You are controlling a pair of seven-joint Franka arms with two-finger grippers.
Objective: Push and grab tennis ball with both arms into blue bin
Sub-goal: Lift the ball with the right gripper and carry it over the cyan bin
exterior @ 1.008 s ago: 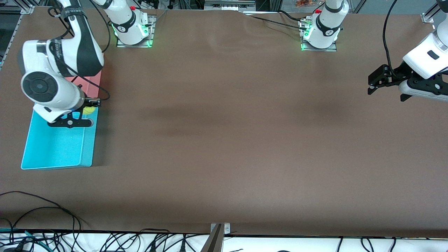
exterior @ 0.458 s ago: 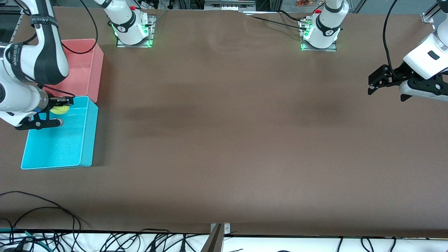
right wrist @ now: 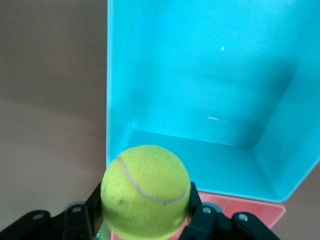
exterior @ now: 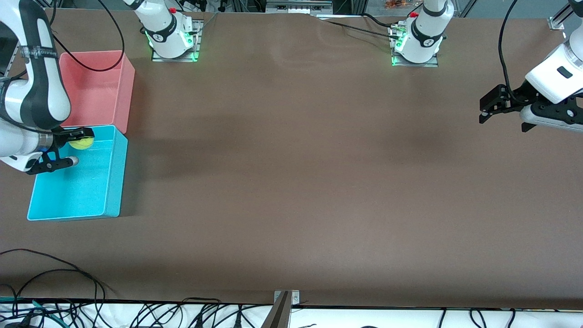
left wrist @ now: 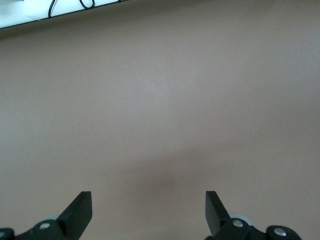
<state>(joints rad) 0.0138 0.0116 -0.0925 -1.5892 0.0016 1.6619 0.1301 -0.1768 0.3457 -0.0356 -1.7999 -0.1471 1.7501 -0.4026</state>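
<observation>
The yellow-green tennis ball (exterior: 81,144) (right wrist: 146,192) is clamped between the fingers of my right gripper (exterior: 81,142) (right wrist: 146,212). It hangs over the end of the blue bin (exterior: 114,182) (right wrist: 200,90) that lies next to the pink bin. Nothing lies on the blue bin's floor. My left gripper (exterior: 503,119) (left wrist: 146,212) waits open over bare table at the left arm's end, with only brown tabletop between its fingers.
A pink bin (exterior: 125,84) (right wrist: 240,206) stands against the blue bin, farther from the front camera. Cables lie along the table's front edge (exterior: 136,303). Both arm bases (exterior: 171,34) stand at the back edge.
My right arm has swung toward its end of the table, uncovering the pink bin. The held ball moved from the bin's inner corner along its end wall. The left arm has stayed still.
</observation>
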